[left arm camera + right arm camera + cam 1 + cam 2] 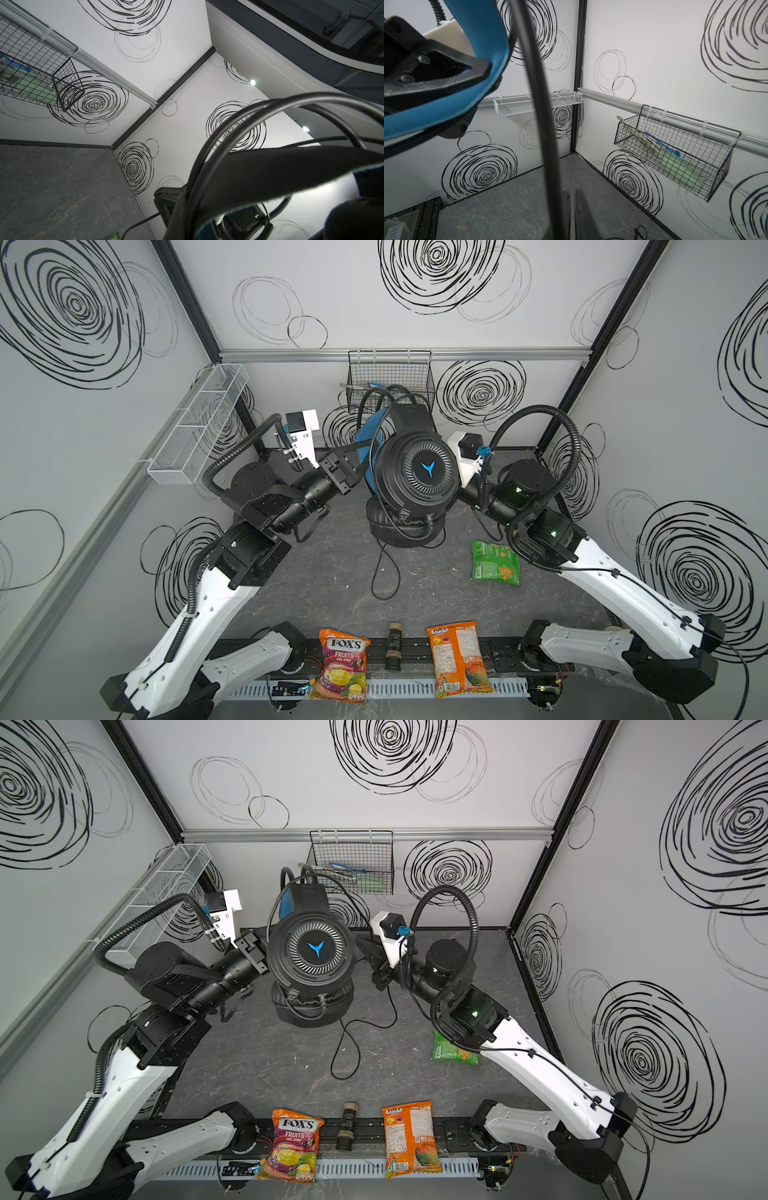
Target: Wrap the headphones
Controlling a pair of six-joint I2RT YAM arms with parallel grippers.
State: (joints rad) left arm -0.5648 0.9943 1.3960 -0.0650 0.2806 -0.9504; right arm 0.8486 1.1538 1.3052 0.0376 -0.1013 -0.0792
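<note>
While the headphones [419, 472] hang between the two arms over the middle of the dark table [316, 580], we look first at the walls. On the back rail a black wire basket [724, 180] holds a pale green flat piece [679, 166] and a blue-edged packet [662, 145], both lying slantwise. On the side wall a white mesh tray [537, 105] is split into three compartments.

The right wrist view gives us what the top views hide behind the earcup [430, 468]: the left gripper [488, 79] clamped on the blue strap [446, 108]. The right gripper [572, 194] has its jaws almost together. In a top view the black cable [373, 583] drops from just under it to a loop on the table; whether it is pinched we cannot tell.

Only the top views show us the whole green packet [494, 562] near the right arm. They alone also show, at the front edge, a FOX'S bag [343, 664], a small dark bottle [392, 645] and an orange bag [457, 659].
</note>
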